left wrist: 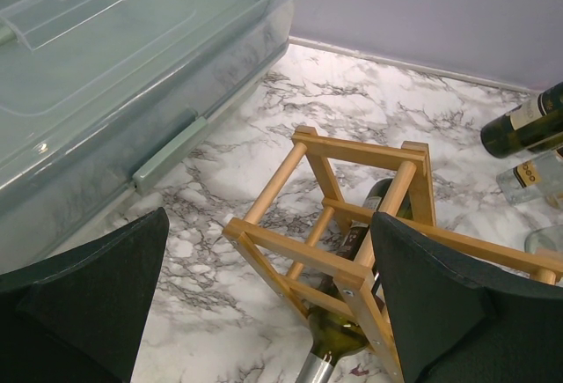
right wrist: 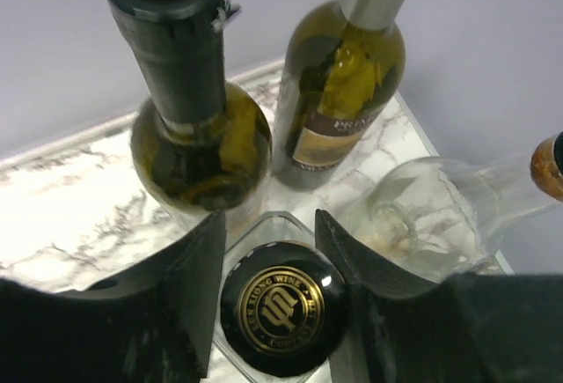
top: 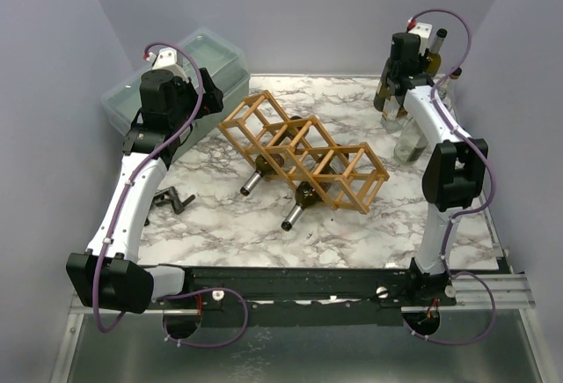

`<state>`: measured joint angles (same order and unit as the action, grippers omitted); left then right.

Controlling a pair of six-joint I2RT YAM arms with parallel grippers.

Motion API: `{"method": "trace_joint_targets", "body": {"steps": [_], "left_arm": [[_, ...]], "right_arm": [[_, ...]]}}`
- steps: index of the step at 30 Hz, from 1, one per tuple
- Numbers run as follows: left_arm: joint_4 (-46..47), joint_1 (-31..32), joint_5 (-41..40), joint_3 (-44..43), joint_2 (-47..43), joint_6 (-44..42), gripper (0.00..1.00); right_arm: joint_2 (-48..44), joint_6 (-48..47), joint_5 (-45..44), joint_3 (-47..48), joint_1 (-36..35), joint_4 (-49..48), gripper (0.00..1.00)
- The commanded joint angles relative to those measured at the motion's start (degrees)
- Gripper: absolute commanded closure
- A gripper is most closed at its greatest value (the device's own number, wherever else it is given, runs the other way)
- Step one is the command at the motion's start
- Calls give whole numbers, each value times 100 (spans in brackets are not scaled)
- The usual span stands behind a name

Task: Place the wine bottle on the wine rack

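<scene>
The wine rack (top: 303,154) is a light wooden lattice lying at an angle mid-table, with two bottles (top: 255,179) (top: 295,214) lying in its cells, necks toward me. It also shows in the left wrist view (left wrist: 352,260) with a green bottle (left wrist: 343,339) inside. My left gripper (left wrist: 268,313) is open and empty above the rack's left end. My right gripper (right wrist: 268,251) is at the far right corner (top: 396,84), its fingers open on both sides of the black gold-crested cap of a clear wine bottle (right wrist: 280,313) that stands upright.
A pale green lidded bin (top: 189,70) stands at the back left. Around the right gripper stand an open dark green bottle (right wrist: 198,136), a silver-foiled green bottle (right wrist: 343,92) and a clear bottle (right wrist: 431,216). A small black object (top: 171,198) lies near the left arm.
</scene>
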<state>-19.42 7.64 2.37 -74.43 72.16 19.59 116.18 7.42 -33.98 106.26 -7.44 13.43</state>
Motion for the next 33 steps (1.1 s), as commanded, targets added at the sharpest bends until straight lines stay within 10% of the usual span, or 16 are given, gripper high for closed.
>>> {"method": "trace_joint_targets", "body": {"steps": [1, 11, 21, 33], "left_arm": [[26, 23, 141, -36, 0, 53, 1], [26, 21, 165, -33, -9, 71, 2], [26, 21, 175, -40, 6, 71, 1], [33, 24, 105, -8, 94, 71, 1]], "right_arm": [[-53, -90, 53, -305, -24, -91, 49], [-113, -142, 98, -453, -22, -183, 53], [-517, -521, 427, -793, -201, -586, 98], [-2233, -607, 1405, -2380, -249, -2539, 99]]}}
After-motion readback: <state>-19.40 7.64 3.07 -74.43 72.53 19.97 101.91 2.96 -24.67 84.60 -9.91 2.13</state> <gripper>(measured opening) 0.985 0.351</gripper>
